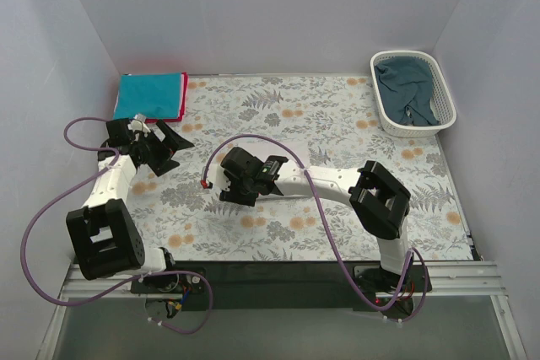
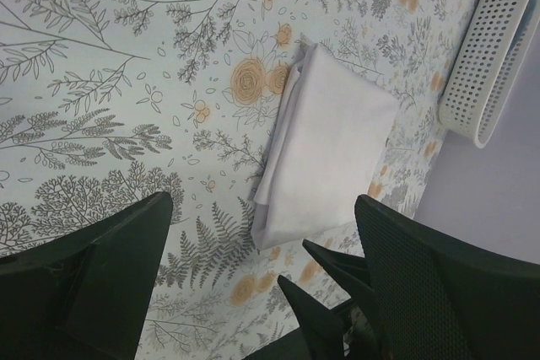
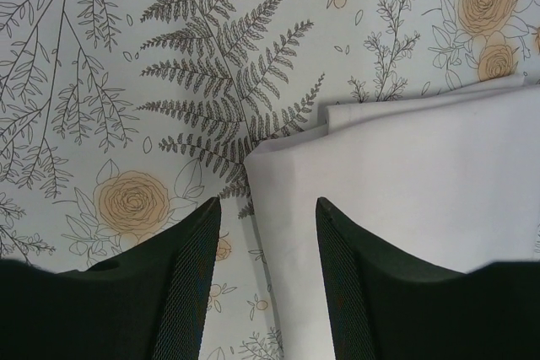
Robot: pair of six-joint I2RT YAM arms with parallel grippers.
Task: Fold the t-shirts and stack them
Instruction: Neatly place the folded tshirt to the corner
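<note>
Right gripper point(image 3: 266, 217), jaws half-parted and holding nothing, straddles the folded white shirt's point(image 3: 405, 174) corner mid-table. Left gripper point(image 2: 263, 204) gapes empty. Far left, teal shirt point(image 1: 149, 94) lies on red shirt point(image 1: 183, 100). Far right, dark shirt point(image 1: 405, 86) sits in basket point(image 1: 409, 129).

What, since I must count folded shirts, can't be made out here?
- White t-shirt: in the top view, mostly hidden beneath the right arm; in the right wrist view, cut off by the frame edge.
- Red t-shirt: in the top view, only an edge shows under the teal t-shirt.
- Dark t-shirt: crumpled in the basket, too small to read its shape.
</note>
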